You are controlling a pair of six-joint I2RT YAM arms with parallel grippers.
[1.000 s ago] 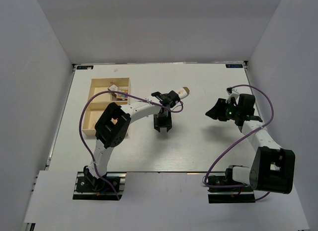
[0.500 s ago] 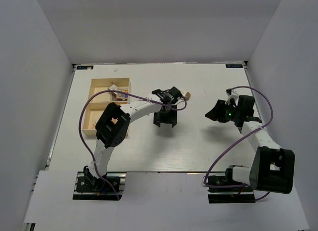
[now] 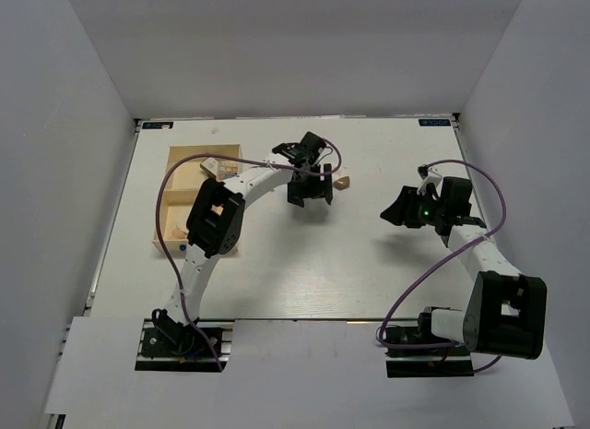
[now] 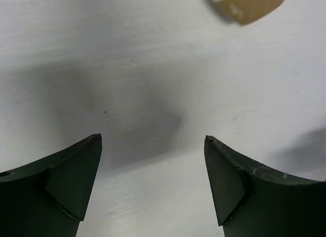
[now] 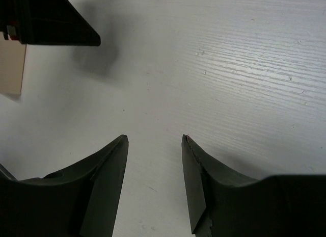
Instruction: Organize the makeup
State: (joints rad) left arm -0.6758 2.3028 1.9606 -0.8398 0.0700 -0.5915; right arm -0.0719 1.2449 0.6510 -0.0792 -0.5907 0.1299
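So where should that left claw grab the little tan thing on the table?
Likely across its short width, from straight above: the tan item lies flat on the table with room around it, and the left gripper stands open.

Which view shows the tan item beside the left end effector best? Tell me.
Top external: the tan item lies whole beside the left end effector. Left wrist crops it at the frame's top edge; right wrist shows nothing recognisable of it.

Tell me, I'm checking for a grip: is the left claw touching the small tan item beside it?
Apart. The left wrist view shows the left claw open, with bare table between it and the small tan item.
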